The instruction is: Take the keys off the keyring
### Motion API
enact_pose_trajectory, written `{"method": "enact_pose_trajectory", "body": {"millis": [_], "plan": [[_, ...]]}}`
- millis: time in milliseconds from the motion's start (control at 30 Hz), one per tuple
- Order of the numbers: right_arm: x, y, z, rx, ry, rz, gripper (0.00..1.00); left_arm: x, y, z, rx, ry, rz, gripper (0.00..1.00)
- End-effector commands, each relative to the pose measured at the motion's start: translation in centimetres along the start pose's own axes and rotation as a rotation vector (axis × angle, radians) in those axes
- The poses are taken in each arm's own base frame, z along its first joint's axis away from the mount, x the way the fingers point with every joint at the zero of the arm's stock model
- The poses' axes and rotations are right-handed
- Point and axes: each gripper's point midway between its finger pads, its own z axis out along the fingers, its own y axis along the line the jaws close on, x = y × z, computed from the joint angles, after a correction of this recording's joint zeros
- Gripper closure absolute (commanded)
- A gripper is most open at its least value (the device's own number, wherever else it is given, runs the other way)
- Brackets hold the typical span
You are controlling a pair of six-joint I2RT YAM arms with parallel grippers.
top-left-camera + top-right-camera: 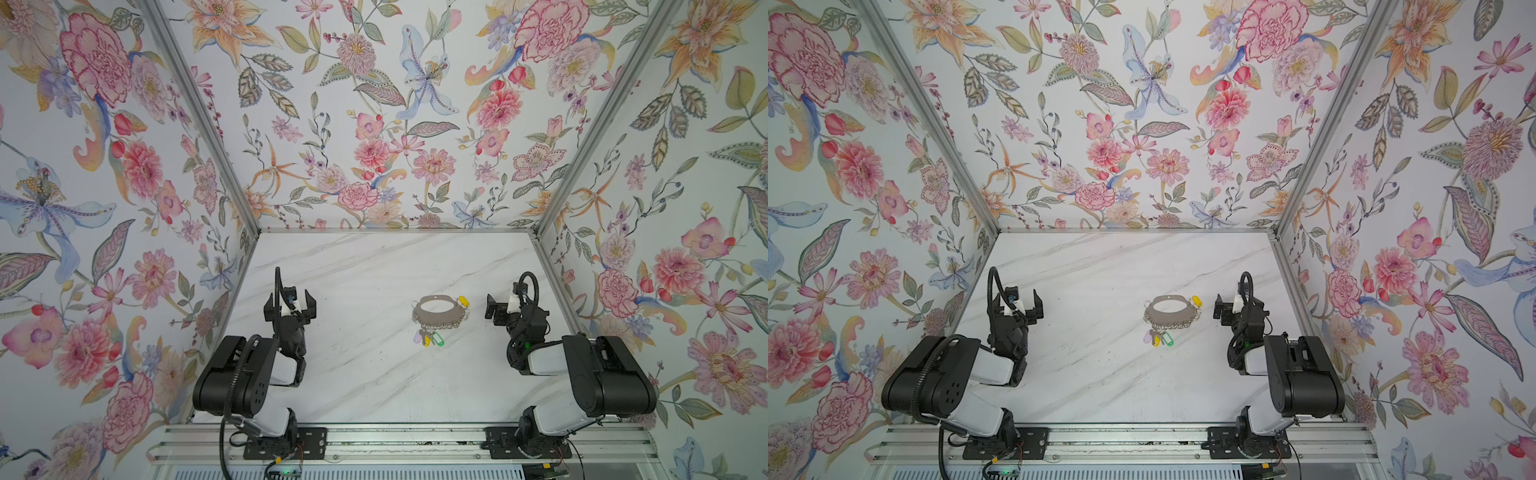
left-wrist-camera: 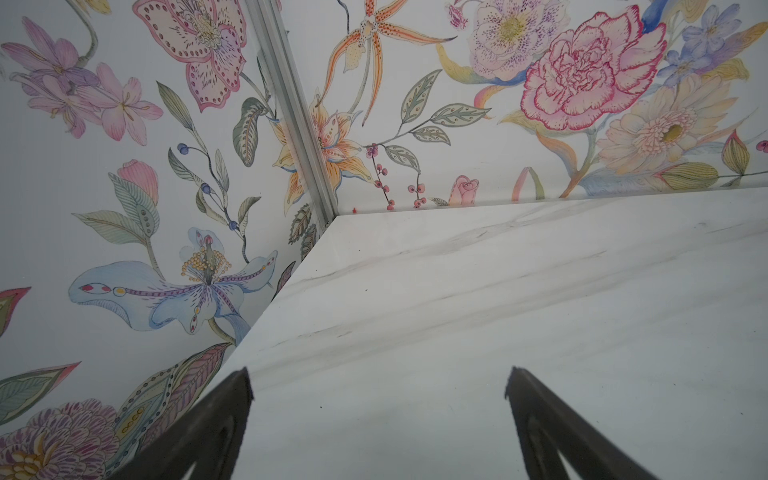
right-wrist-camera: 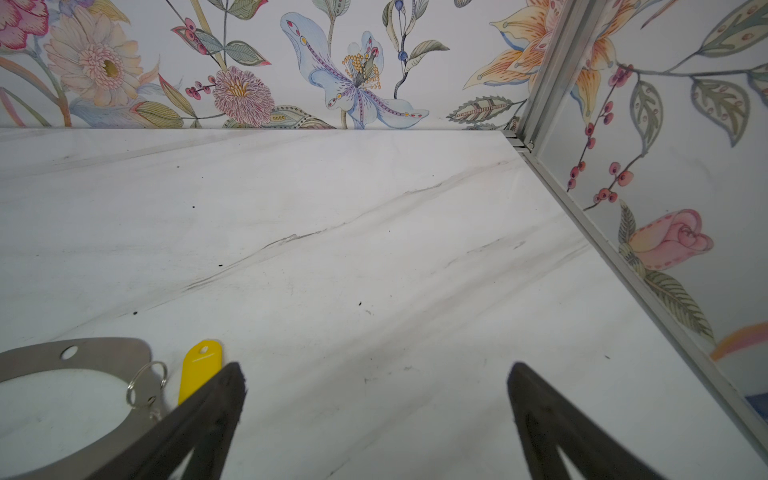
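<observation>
- In both top views the flat grey-brown plate keyring, its edge fringed with small silver wire rings, lies flat on the white marble-look worktop, right of centre. The right fingers stand near it and point away from the robot's base. The left fingers are well apart from it and point away from the robot's base. Both pairs are spread wide and hold nothing.
- Same views: three small dull-metal keys, tagged lilac, yellow and green, fan from the ring's near edge, with their long axes running toward the base. A fourth, the yellow-tagged key, sits at the ring's far right corner, closest to the right fingers.
- Left wrist view: the left fingers gape over bare worktop, and no keyring is in sight.
- Right wrist view: the right fingers are wide apart and empty. The yellow-tagged key shows beside one finger, and the keyring lies to its left. The right arm looks better placed to take a key first.
</observation>
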Motion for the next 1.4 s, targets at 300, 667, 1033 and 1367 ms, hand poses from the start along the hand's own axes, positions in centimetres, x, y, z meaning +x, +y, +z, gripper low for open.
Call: {"method": "enact_pose_trajectory", "body": {"millis": [300,667,1033,1367], "plan": [[-1.0,0.2,0.2,-0.009,-0.029,-0.011,0.01,-0.4,-0.2,0.3,0.01,-0.015,0.004,0.01],[-1.0,0.2,0.2,-0.007,-0.03,-0.013,0.01,-0.5,-0.2,0.4,0.01,-0.016,0.005,0.01],[-2.6,1.0,-1.5,0.018,-0.077,-0.072,0.01,-2.6,-0.4,-0.9,-0.017,-0.059,0.044,0.01],[-5.7,2.5,-5.0,-0.08,0.077,0.26,0.01,-5.2,-1.3,-0.6,0.017,0.067,-0.064,0.01]]}}
